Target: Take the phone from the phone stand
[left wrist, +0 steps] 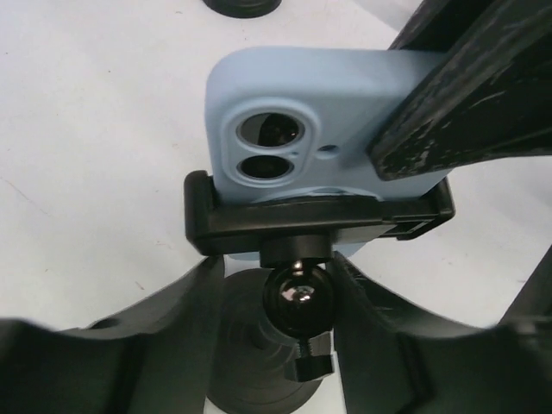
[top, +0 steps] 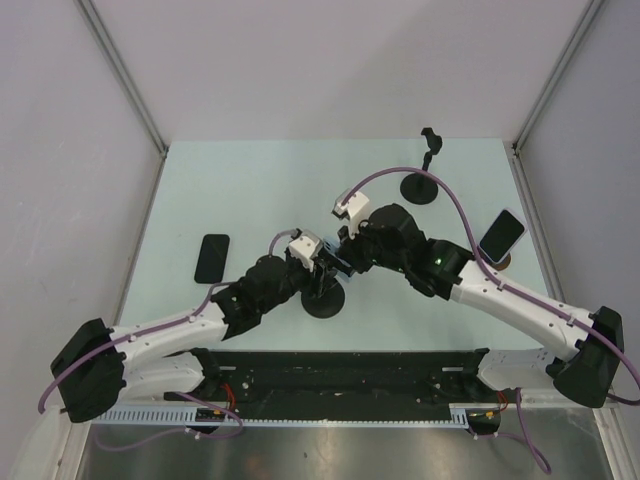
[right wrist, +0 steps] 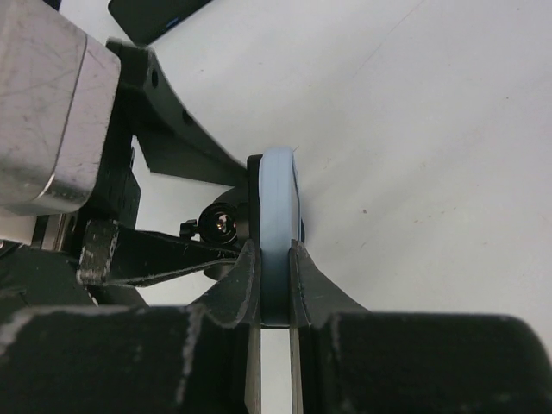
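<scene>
A phone in a light blue case (left wrist: 319, 112) stands in the black clamp (left wrist: 315, 220) of the phone stand, above its ball joint (left wrist: 297, 297) and round base (top: 325, 300). My left gripper (left wrist: 276, 259) is closing about the stand's ball joint just under the clamp; it shows in the top view (top: 322, 262) at the table's middle. My right gripper (right wrist: 274, 250) is shut on the phone's edge (right wrist: 278, 198), one finger on each face. One right finger (left wrist: 466, 95) crosses the phone's back in the left wrist view. In the top view the right gripper (top: 345, 260) meets the left one.
A black phone (top: 212, 258) lies flat at the left. An empty black stand (top: 420, 187) stands at the back. Another phone (top: 502, 236) leans on a stand at the right. Grey walls ring the table.
</scene>
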Robot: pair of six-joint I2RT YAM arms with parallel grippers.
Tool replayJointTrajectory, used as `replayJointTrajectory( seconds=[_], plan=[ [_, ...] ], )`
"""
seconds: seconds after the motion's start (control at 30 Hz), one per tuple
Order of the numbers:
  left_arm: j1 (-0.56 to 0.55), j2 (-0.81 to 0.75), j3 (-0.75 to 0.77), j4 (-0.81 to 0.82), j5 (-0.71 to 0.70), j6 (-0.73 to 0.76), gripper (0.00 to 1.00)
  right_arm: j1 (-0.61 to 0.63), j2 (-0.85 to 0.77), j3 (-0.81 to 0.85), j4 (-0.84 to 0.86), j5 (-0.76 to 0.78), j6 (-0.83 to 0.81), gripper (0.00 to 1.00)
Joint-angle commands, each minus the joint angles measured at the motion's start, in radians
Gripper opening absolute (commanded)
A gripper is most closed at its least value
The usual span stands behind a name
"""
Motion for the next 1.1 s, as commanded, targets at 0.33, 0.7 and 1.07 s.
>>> replayJointTrajectory(
  seconds=[0.33, 0.7, 1.07],
  plan=[
    [-0.003, 0.060, -0.092, 0.186, -0.020, -0.031, 0.41, 0.040, -0.050, -0.115, 0.255, 0.030, 0.029, 0.00],
    [-0.003, 0.046, -0.158, 0.253, 0.000, -0.047, 0.00, 0.045, -0.072, -0.278, 0.492, 0.080, 0.022, 0.19],
    [-0.003, 0.031, -0.184, 0.267, 0.012, -0.051, 0.00, 0.043, -0.026, -0.384, 0.713, 0.041, -0.040, 0.37]
  ],
)
